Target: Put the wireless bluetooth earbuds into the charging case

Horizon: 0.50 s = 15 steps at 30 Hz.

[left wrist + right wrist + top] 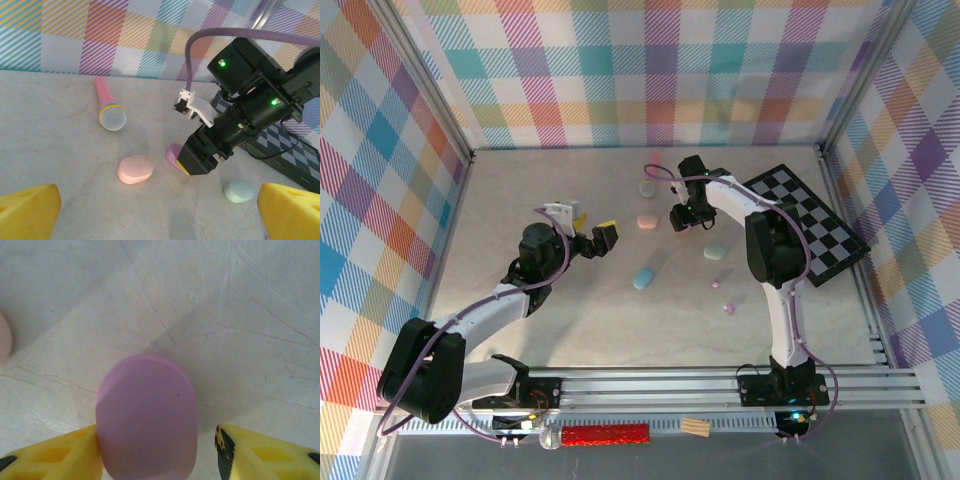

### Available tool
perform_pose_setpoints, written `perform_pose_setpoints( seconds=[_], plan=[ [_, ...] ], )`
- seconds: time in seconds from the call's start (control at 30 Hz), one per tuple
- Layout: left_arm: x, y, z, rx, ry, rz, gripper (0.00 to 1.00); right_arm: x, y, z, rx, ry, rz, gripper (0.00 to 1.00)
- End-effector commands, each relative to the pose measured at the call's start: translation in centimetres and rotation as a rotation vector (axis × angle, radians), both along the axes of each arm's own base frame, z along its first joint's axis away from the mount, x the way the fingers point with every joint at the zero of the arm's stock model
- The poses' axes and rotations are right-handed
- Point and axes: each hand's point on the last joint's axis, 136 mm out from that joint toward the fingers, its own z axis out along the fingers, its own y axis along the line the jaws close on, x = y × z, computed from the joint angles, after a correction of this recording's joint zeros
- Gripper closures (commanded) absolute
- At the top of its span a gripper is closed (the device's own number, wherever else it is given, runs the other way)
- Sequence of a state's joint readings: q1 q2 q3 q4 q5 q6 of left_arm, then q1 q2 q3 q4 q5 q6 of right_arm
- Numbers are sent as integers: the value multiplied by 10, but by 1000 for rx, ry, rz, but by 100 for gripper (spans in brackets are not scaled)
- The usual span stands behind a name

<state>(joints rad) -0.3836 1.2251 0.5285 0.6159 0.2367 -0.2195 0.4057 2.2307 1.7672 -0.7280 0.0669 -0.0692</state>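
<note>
A purple pebble-shaped charging case (147,415) lies on the table between the yellow fingers of my right gripper (157,435). The left finger (60,455) touches the case, while a gap separates it from the right finger (260,452), so this gripper is open. In the left wrist view the case (174,151) peeks out beside the right gripper (197,162). Two tiny earbuds (728,308) (716,283) lie on the table nearer the arm bases. My left gripper (592,228) hovers wide open and empty left of the cases.
Closed cases lie around: pink (135,169), mint (238,191) and blue. A pink toy microphone (110,110) lies near the back wall. A chessboard (810,220) sits at the right.
</note>
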Motion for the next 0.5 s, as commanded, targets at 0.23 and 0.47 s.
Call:
perform_pose_setpoints(
  seconds=[0.23, 0.47],
  plan=[
    [4, -4, 8, 9, -24, -26, 0, -3, 2, -10, 13, 41, 23, 47],
    [0, -6, 7, 35, -33, -49, 0, -5, -1, -3, 9, 35, 20, 56]
  ],
)
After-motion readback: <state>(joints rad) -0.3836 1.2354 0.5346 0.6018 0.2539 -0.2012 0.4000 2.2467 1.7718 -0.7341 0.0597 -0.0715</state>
